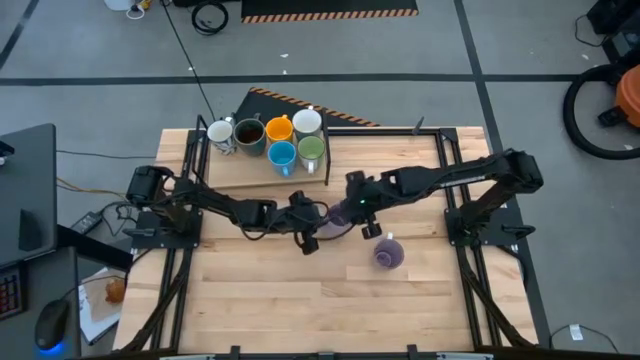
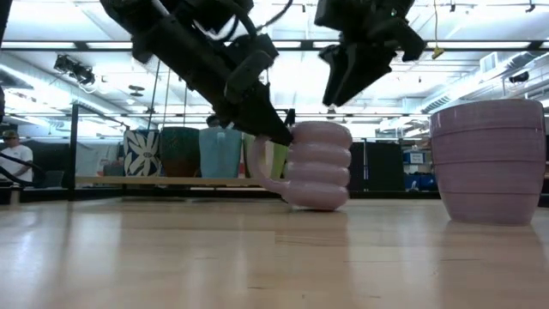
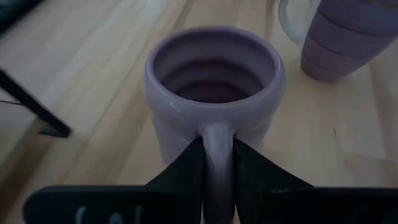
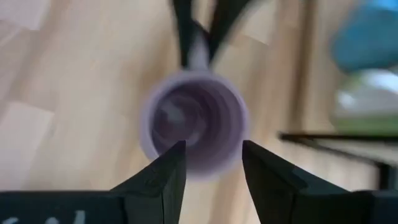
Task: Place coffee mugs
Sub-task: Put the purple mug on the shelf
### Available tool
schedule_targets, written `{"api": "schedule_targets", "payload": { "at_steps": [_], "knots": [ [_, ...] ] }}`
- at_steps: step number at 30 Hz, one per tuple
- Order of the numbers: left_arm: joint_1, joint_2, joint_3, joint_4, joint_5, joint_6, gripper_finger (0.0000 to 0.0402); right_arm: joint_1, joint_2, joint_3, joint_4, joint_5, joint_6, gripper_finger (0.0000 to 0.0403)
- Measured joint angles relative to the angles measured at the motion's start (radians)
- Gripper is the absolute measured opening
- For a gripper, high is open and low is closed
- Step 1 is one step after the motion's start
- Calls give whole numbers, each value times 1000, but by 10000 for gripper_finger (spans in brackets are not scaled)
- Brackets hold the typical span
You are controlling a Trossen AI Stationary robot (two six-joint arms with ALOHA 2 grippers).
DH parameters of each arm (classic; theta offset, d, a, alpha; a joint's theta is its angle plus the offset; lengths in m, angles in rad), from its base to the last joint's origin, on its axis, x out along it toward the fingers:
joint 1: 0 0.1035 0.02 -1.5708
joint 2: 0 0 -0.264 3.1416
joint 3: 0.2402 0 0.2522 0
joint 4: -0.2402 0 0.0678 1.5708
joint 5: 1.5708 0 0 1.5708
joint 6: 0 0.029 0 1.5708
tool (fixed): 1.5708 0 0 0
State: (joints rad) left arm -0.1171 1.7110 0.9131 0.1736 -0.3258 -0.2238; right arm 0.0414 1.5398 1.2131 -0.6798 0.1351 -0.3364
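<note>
the left gripper [image 3: 217, 165] is pinched shut on the handle of a lavender mug [image 3: 214, 87], one dark finger on each side of the handle, and the mug stands upright on the wooden table [image 1: 300, 300] near its middle. in the low view that ribbed mug [image 2: 319, 165] rests with its base on the tabletop, the handle turned toward the left arm. the right gripper [image 4: 212, 163] hangs just above the same mug, its fingers spread apart and holding nothing, with the mug's open mouth showing between them. a second lavender mug [image 1: 388, 252] stands alone on the table a little toward the right arm's side, apart from both grippers. six more mugs are grouped at the table's far edge: a white mug [image 1: 220, 133], a dark brown mug [image 1: 249, 133], an orange mug [image 1: 279, 129], another white mug [image 1: 307, 122], a blue mug [image 1: 282, 155] and a green mug [image 1: 311, 150], standing close together. in the low view a person [image 2: 13, 159] sits in the room beyond the table.
</note>
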Motion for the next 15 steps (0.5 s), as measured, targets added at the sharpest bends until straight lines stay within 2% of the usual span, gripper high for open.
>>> {"api": "schedule_targets", "payload": {
  "at_steps": [7, 15],
  "knots": [
    [-50, -61, -73, -18, -101, -101, 61, 0, -156, -63, -31, 82, 165, 161],
    [-149, -197, -196, -85, -276, -288, 61, 5, -276, -161, 21, 83, 289, 161]
  ]
}}
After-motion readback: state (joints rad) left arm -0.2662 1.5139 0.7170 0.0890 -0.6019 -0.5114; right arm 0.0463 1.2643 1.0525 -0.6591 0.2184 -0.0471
